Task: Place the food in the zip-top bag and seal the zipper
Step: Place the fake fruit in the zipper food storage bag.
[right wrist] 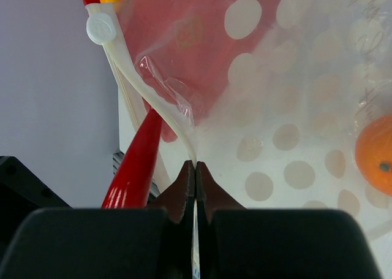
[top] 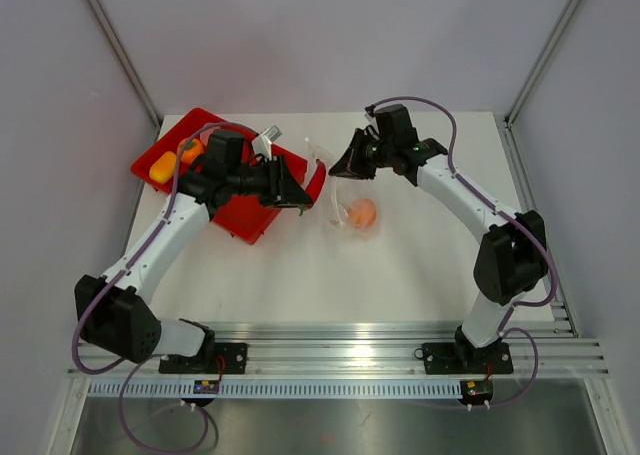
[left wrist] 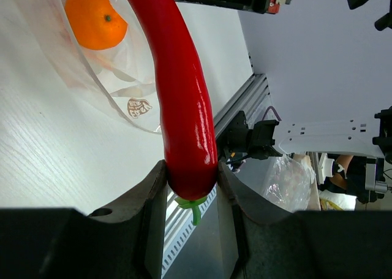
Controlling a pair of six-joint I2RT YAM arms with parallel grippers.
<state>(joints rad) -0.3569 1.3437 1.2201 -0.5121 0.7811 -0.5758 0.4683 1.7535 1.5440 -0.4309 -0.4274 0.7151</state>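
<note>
On the white table point(top: 300, 275), nearest me, one orange ball point(top: 362, 213) lay inside the clear bag point(top: 345, 197). It was the only piece I could count as packed.

Just beyond it, the left gripper point(top: 290, 190) held a long red pepper point(top: 318, 180) with its tip pointing at the bag's mouth. I could not tell whether the tip had gone in. The right gripper point(top: 350, 160) held the bag's far edge up.

Farther left, a yellow piece point(top: 160, 171) and an orange piece point(top: 192, 150) waited in the red tray point(top: 245, 218), though the arm hid part of it. I judged the job well short of halfway: the pepper was not yet in, the tray had not been emptied and the mouth was unsealed.

Only the left wrist camera showed the grip itself. The jaws stood partly apart, clamped on the pepper point(left wrist: 184, 95) close to its green stem point(left wrist: 195, 210), and the ball point(left wrist: 95, 16) sat behind the plastic point(left wrist: 131, 76).

Only the right wrist camera showed that gripper point(right wrist: 195, 165) pinched fully together on the thin mouth edge, where the white zipper point(right wrist: 153, 104) ran up to a round button. The pepper point(right wrist: 138, 162) lay just beside that strip. The overhead and right wrist views took in some of the tray's leftovers.
</note>
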